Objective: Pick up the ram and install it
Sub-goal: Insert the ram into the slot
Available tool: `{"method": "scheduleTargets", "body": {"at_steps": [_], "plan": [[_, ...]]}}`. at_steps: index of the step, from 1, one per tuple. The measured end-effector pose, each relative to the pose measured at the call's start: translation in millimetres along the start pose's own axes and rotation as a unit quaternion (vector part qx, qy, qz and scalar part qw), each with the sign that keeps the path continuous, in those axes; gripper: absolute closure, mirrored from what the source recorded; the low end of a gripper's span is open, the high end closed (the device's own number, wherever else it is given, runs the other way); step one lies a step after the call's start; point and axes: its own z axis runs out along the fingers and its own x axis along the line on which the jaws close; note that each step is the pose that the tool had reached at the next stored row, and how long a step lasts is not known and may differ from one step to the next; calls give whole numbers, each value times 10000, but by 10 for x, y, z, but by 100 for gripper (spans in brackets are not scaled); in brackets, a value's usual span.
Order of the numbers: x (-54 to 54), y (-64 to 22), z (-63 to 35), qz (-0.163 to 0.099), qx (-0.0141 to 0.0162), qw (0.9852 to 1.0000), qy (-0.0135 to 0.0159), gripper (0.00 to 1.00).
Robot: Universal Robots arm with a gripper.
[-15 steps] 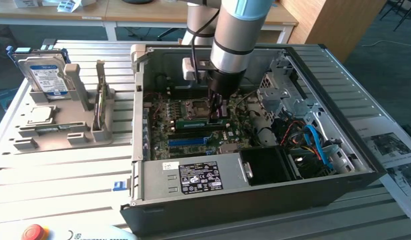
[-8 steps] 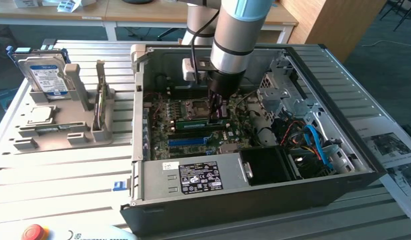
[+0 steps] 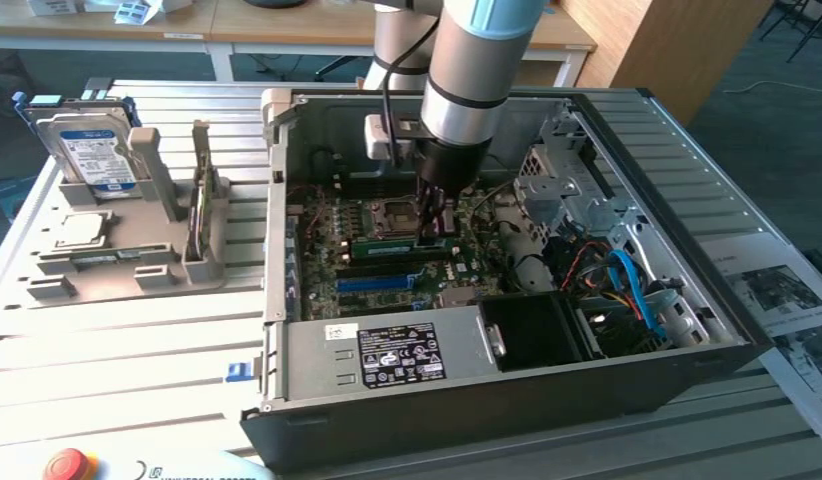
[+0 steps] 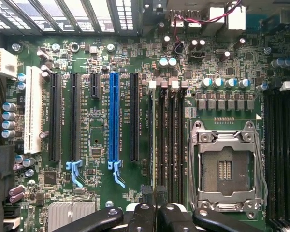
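Observation:
The ram (image 3: pixel 395 244) is a thin green stick lying along a memory slot on the motherboard (image 3: pixel 334 275), inside the open computer case (image 3: pixel 518 400). My gripper (image 3: pixel 435 228) reaches straight down into the case and is shut on the ram's upper edge near one end. In the wrist view the ram (image 4: pixel 154 145) appears edge-on, running away from my gripper (image 4: pixel 154 194) along the memory slot nearest the blue slot (image 4: pixel 114 116). Whether it is fully seated I cannot tell.
The empty CPU socket (image 4: pixel 225 169) lies just beside the memory slots. The power supply (image 3: pixel 384 355) and blue cables (image 3: pixel 631 285) crowd the case's near side. At the exterior view's left, a grey fixture (image 3: pixel 118 265) holds a hard drive (image 3: pixel 91 145).

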Motion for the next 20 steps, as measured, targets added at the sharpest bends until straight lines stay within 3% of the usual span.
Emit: {"method": "scheduleTargets", "body": {"at_steps": [5, 9, 20], "plan": [[0, -1, -8, 0, -2, 10000, -1, 88], [0, -17, -11, 2, -58, 10000, 3, 88], [-3, -17, -2, 4, -57, 10000, 1, 88]]}}
